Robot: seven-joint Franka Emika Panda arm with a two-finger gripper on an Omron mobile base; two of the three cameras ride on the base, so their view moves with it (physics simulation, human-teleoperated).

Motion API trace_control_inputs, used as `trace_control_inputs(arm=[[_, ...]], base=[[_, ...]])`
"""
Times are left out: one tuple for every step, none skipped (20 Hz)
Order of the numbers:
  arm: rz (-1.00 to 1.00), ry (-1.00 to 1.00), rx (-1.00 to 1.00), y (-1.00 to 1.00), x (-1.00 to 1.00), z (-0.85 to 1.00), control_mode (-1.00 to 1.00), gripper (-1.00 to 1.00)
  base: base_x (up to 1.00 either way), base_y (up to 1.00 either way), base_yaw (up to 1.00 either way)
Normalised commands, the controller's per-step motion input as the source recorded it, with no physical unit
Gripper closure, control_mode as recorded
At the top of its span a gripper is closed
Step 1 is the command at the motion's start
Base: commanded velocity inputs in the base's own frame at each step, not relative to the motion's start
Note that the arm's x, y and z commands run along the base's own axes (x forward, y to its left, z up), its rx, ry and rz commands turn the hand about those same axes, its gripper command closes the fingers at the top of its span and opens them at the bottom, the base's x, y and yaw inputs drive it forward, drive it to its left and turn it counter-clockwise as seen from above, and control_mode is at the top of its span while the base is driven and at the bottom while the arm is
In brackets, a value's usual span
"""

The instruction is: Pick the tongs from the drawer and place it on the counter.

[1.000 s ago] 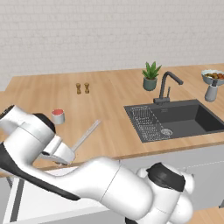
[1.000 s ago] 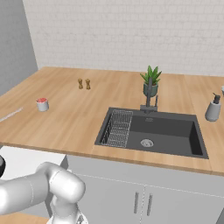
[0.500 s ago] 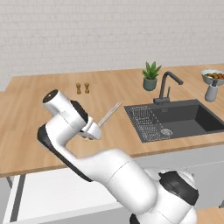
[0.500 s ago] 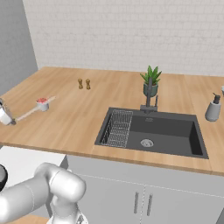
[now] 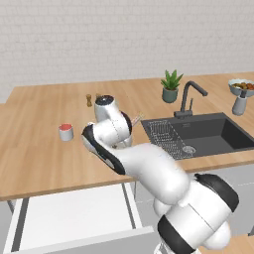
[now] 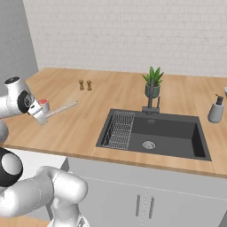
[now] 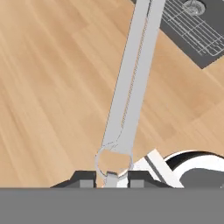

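Silver-grey tongs (image 7: 133, 83): we find them pinched at the joined end by the tool (image 7: 112, 178), carried above the wooden surface (image 6: 88, 119) away from its front-left edge, clear of the sink (image 6: 155, 133), ready for setting down. White drawer (image 5: 74, 213): open below.

Under my pincer (image 7: 112, 178) the desk (image 6: 84, 128) is bare wood, so I can go down freely here. The small red-topped cup (image 6: 44, 105) stands just beside my hand, and two brown shakers (image 6: 84, 84) stand further back. Toward the tips of the tongs (image 7: 133, 83), the black sink (image 6: 153, 133) with its wire rack (image 6: 119, 129) blocks the way.
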Motion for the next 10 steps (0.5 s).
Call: trace_control_inputs(arm=[[0.29, -0.01, 0.11, -0.01, 0.79, -0.79, -1.00, 1.00], [0.27, 0.00, 0.07, -0.06, 0.89, -0.95, -1.00, 1.00], [0.26, 0.00, 0.07, -0.01, 1.00, -0.95, -1.00, 1.00], [0.26, 0.00, 0.07, 0.00, 1.00, -0.84, -1.00, 1.00], [0.26, 0.08, 0.08, 0.00, 1.00, -0.78, -1.00, 1.00], [0.21, 0.10, 0.07, 0.00, 0.84, -0.69, -1.00, 1.00], [0.12, 0.10, 0.05, 0.00, 0.56, -0.68, -1.00, 1.00], [0.04, 0.04, 0.09, 0.00, 0.38, -0.67, -1.00, 1.00], [0.08, 0.04, 0.10, -0.01, 0.26, -0.64, -1.00, 1.00], [0.09, 0.00, 0.11, 0.00, 0.11, -0.56, -1.00, 1.00]], base=[[0.00, 0.00, 0.00], [0.00, 0.00, 0.00], [0.00, 0.00, 0.00], [0.00, 0.00, 0.00], [0.00, 0.00, 0.00], [0.00, 0.00, 0.00], [0.00, 0.00, 0.00], [0.00, 0.00, 0.00], [0.00, 0.00, 0.00], [0.00, 0.00, 0.00]])
